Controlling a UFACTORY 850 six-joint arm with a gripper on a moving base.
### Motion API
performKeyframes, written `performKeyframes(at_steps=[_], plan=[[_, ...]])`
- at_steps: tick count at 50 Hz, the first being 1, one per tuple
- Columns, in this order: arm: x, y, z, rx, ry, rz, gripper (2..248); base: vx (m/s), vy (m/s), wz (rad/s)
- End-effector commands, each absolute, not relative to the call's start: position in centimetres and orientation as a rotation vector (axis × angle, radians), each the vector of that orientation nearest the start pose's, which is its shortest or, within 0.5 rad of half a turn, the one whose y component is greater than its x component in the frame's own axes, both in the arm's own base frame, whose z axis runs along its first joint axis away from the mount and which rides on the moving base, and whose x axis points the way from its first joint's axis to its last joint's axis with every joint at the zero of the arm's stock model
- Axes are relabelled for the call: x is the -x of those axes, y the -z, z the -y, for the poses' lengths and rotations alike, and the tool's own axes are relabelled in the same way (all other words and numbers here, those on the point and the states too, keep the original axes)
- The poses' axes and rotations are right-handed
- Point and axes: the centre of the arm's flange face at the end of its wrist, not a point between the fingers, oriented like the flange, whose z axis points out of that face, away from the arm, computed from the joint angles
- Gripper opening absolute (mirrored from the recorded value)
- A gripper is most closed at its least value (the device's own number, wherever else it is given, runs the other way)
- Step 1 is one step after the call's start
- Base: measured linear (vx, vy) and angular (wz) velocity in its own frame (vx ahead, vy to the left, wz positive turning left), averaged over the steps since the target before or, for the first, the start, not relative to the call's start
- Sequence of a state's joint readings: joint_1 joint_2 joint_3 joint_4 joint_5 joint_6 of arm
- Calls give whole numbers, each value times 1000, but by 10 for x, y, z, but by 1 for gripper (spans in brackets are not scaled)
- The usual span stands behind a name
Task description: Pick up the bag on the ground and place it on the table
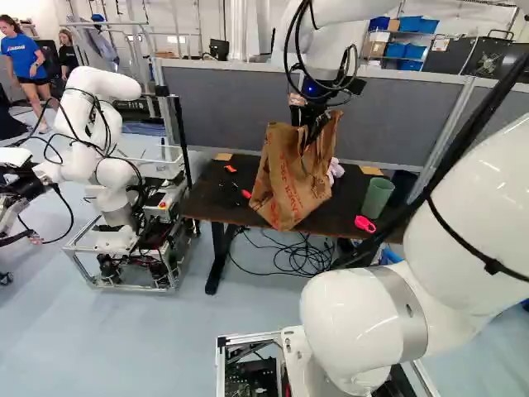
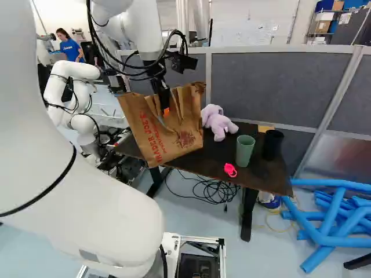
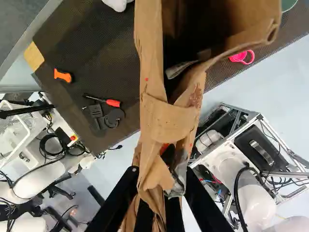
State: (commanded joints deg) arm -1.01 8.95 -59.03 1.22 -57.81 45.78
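Arm (image 2: 64, 185) was reaching fwd from the near side, up and over the table (image 2: 261, 180), wrist up high w/ its last links dropping steeply to the gripper (image 2: 165, 107), fingers pointing down. Gripper was clamped on the paper bag (image 2: 153, 136), crumpled brown paper pinched btwn both fingers near the top. Bag hung tilted at the near side of the table, L of the plush toy (image 2: 218, 123), mouth open per wrist view; couldn't tell if its bottom touched the tabletop. R part of table: green cup (image 2: 244, 152), black cup (image 2: 272, 145) just R of it, pink item (image 2: 230, 169) near the near edge. L part: orange-handled tool (image 3: 63, 76) and red-handled screwdriver (image 3: 112, 103), w/ small dark parts (image 3: 99, 116) beside the latter. Another robot (image 1: 107, 157) stood on the floor, L of table.
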Motion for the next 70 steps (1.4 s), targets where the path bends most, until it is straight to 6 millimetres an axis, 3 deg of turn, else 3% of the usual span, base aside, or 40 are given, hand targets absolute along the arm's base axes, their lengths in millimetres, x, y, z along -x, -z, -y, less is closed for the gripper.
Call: performKeyframes(at_steps=[35, 70], plan=[[-409, -640, 6, 2791, 239, -1224, 21, 36, 1, -1], [-437, -641, 6, 2792, 246, -1221, 21, 0, 0, 0]])
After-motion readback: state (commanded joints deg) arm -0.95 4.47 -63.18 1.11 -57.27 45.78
